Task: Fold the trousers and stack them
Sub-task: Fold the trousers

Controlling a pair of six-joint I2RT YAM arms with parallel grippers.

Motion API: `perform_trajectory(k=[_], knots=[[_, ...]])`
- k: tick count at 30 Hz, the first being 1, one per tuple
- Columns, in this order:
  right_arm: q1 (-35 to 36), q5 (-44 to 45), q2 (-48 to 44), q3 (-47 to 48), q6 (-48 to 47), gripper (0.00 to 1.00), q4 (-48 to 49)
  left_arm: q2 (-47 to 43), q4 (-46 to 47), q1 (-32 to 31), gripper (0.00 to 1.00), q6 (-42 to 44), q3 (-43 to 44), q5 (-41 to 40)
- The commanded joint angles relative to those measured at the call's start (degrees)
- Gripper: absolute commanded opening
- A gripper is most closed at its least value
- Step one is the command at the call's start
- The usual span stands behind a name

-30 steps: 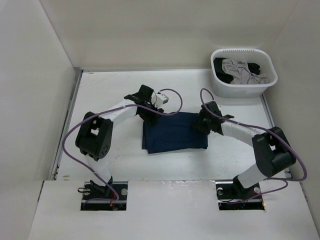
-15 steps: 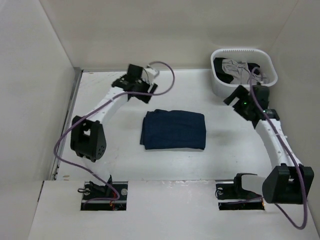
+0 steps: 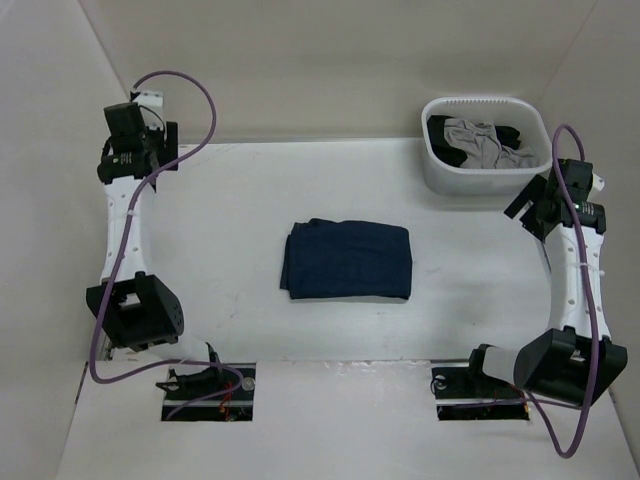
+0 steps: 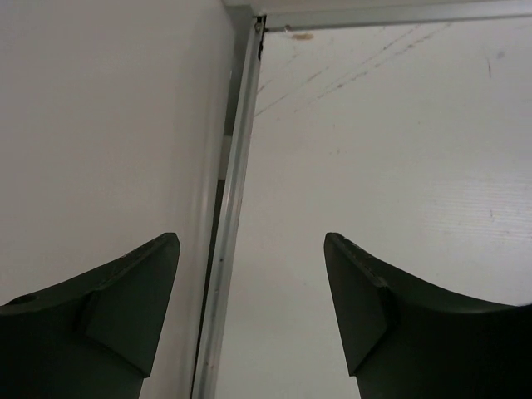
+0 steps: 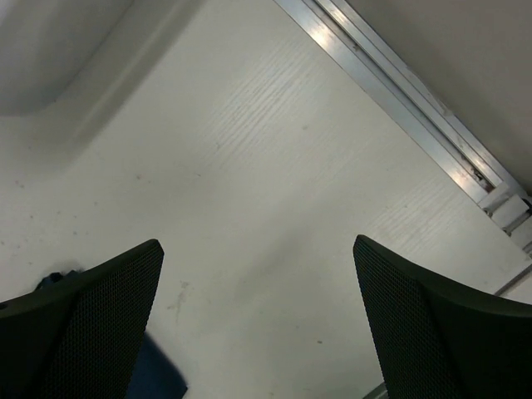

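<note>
The trousers [image 3: 347, 260] lie folded into a compact dark blue rectangle in the middle of the table, with nothing touching them. My left gripper [image 3: 150, 158] is high at the far left corner, well away from them; in the left wrist view it [image 4: 251, 241] is open and empty over the table's left rail. My right gripper [image 3: 530, 212] is at the right edge, just in front of the basket; in the right wrist view it [image 5: 258, 245] is open and empty over bare table. A dark blue bit of the trousers [image 5: 154, 376] shows at that view's lower left.
A white plastic basket [image 3: 480, 178] with grey and black clothes stands at the far right corner; its wall [image 5: 50, 58] shows in the right wrist view. Metal rails [image 4: 237, 166] [image 5: 399, 91] run along the table's left and right edges, against the enclosure walls.
Both grippers have let go of the trousers and swung outward: the left to the far left corner, the right to the right edge by the basket. The trousers stay folded in the middle.
</note>
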Motion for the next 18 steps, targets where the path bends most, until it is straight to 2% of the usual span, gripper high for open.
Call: perform_trajectory(k=[1, 6, 18], knots=[[0.2, 3.0, -1.5, 1.1, -2.5, 1.0, -1.1, -3.9, -1.3, -0.1, 0.7, 1.0, -3.1, 0.3], [0.2, 2.5, -2.7, 0.3, -2.9, 1.0, 0.0, -5.7, -1.1, -0.9, 0.7, 1.3, -6.3, 0.0], [-0.6, 2.2, -4.4, -1.5, -4.1, 1.0, 1.1, -7.2, -1.1, -2.6, 0.71, 2.7, -7.1, -0.3]])
